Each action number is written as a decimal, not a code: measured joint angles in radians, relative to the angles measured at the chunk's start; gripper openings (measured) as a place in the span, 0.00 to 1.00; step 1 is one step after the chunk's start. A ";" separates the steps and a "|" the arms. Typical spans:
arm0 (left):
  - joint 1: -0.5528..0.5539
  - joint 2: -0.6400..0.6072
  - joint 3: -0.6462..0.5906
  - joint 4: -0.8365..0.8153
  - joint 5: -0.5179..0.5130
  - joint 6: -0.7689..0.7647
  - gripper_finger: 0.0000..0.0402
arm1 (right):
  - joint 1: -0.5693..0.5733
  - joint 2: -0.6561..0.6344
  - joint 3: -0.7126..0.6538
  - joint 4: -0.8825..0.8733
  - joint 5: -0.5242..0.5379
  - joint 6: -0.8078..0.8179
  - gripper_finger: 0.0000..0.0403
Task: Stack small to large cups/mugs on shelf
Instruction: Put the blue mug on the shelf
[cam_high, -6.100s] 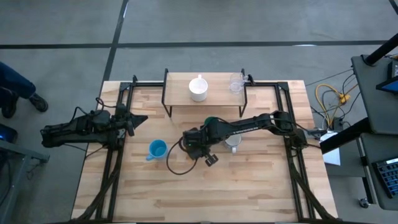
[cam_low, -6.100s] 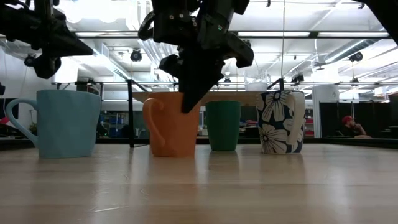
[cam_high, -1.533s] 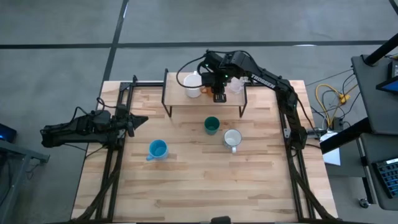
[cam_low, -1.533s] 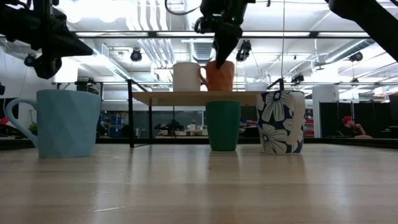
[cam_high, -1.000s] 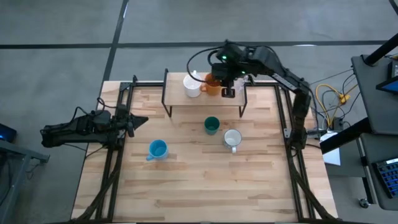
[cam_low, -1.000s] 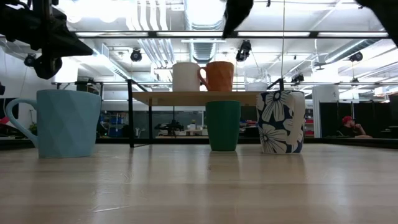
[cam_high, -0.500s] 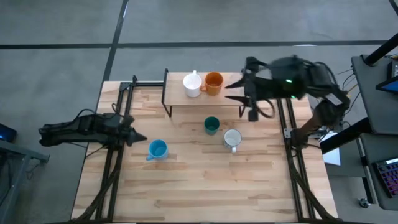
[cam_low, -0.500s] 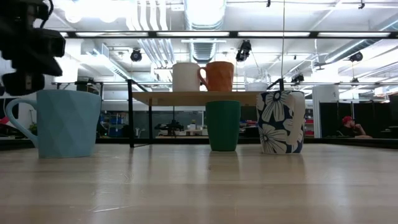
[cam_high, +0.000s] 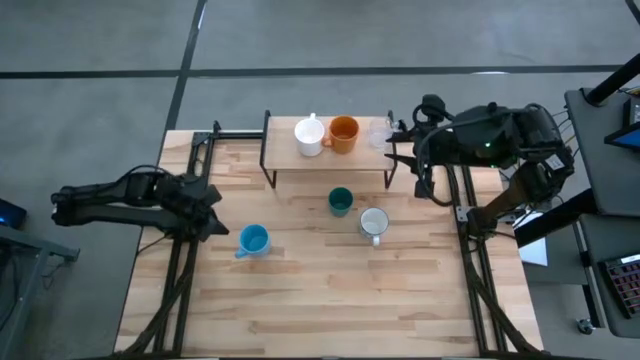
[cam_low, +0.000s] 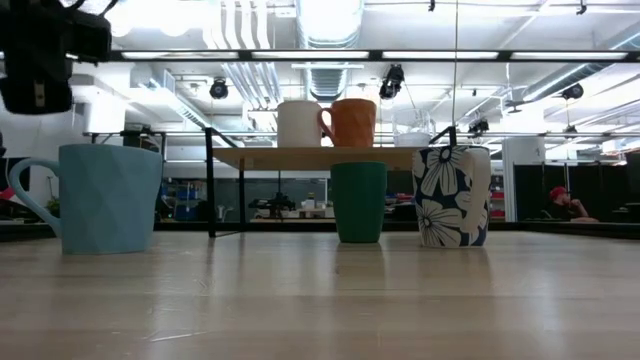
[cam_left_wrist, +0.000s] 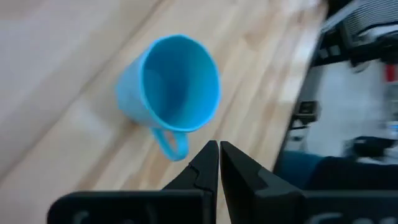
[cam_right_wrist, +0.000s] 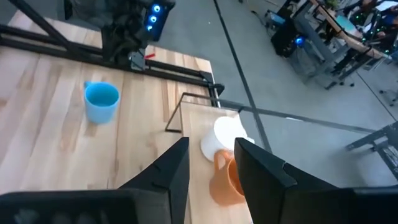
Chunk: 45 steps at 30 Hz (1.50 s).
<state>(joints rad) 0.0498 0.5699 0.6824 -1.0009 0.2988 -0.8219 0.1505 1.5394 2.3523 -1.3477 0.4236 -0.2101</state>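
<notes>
The orange mug (cam_high: 344, 133) stands upright on the shelf (cam_high: 330, 155); the right gripper (cam_high: 397, 152), fingers apart, has pulled away, while the left gripper (cam_high: 216, 216), fingers together, has neared the blue mug (cam_high: 253, 240).

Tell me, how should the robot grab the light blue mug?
Probably by the rim. The light blue mug stands upright with its mouth open to the top, so the left claw could come down from above and pinch one wall, on a side away from the handle.
</notes>
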 joint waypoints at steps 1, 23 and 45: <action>0.000 0.025 0.021 -0.019 -0.004 0.021 0.00 | 0.000 0.000 -0.001 -0.005 0.000 -0.003 0.30; 0.000 0.407 0.162 -0.080 0.006 0.280 0.15 | 0.000 -0.080 -0.002 -0.063 0.051 -0.063 0.30; 0.003 0.560 0.192 -0.025 -0.149 0.235 0.28 | 0.000 -0.085 -0.006 -0.151 0.049 -0.056 0.30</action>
<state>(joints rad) 0.0525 1.1298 0.8747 -1.0256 0.1496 -0.5872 0.1505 1.4548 2.3466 -1.4990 0.4721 -0.2656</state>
